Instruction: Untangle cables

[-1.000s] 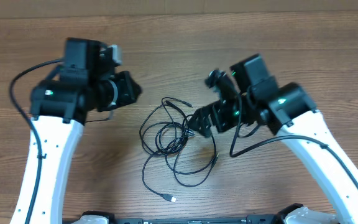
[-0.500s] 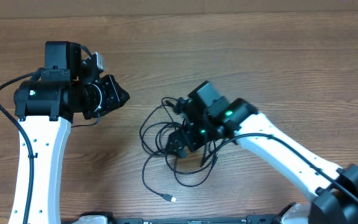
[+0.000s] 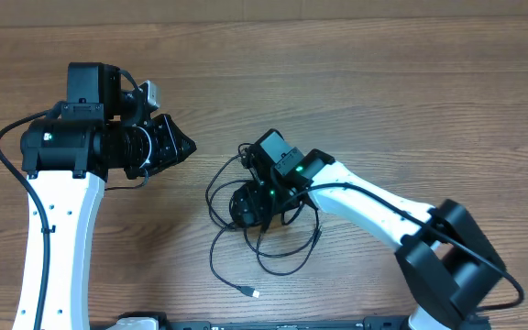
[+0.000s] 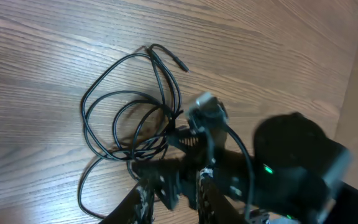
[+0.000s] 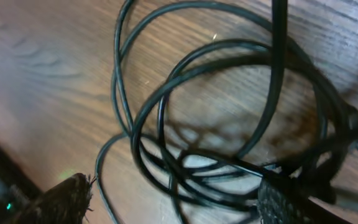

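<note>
The cables point(image 5: 278, 37) lie on the wooden table point(image 3: 383, 92) as one tangle of thin black loops at the centre of the overhead frame. A silvery-tipped plug point(image 3: 253, 293) trails toward the bottom edge. The right gripper point(image 3: 246, 209) is down on the knot's left-centre and hides it from above (its white right arm point(image 3: 374, 206) crosses in from the lower right). Its fingers point(image 5: 67, 198) stand wide apart with cords between them, none clamped. The left gripper point(image 3: 181, 145) hangs at upper left, well apart from the tangle, fingers slightly parted and empty.
</note>
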